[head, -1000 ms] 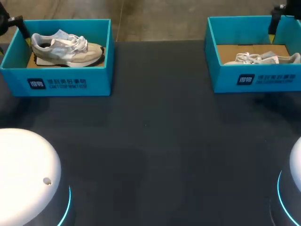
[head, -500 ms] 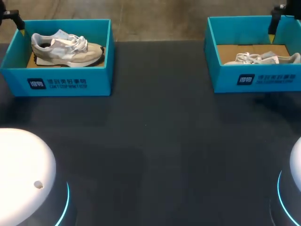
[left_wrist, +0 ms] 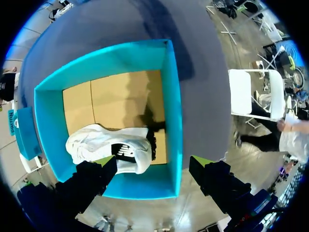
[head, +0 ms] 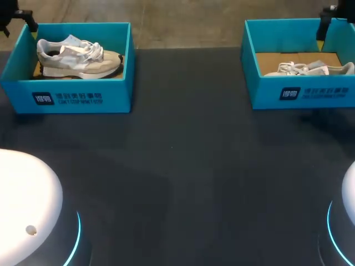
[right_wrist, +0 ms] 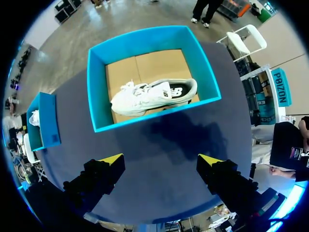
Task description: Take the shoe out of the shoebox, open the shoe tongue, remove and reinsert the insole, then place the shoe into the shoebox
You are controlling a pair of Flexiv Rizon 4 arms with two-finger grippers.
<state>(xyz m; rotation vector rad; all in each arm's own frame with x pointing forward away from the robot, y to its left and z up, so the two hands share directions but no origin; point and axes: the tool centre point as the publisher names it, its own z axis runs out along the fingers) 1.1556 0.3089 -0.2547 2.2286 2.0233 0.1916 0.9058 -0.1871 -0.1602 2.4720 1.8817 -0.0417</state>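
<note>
**Both shoes in their boxes, both end effectors apart and empty**

The dark counter (head: 188, 166) fills the head view. My two white arm bases sit at its near edge, the left base (head: 25, 205) at 7 o'clock and the right base (head: 348, 199) at 4 o'clock.

Two open teal boxes stand well apart at the far edge: the left box (head: 77, 98) at 10 o'clock and the right box (head: 299, 94) at 2 o'clock. Each has a brown cardboard floor.

The left shoe (head: 77, 55), beige and grey with white laces, stands upright on its sole inside the left box, with its toe toward 3 o'clock. The right shoe (head: 310, 68), pale with white laces, lies low in the right box toward its 3 o'clock side. In the right wrist view it (right_wrist: 152, 96) rests on its sole.

The left end effector (head: 16, 18) hangs at the left box's 10 o'clock corner. In its own view the end effector (left_wrist: 154, 162) has its yellow tips spread wide above the box (left_wrist: 171, 96), the shoe (left_wrist: 111, 145) just ahead of one finger, and nothing is held.

The right end effector (head: 327, 22) hangs at the right box's far wall. In its own view the end effector (right_wrist: 161, 159) has its fingers wide apart over bare counter, the box (right_wrist: 145, 121) ahead, and it holds nothing.
</note>
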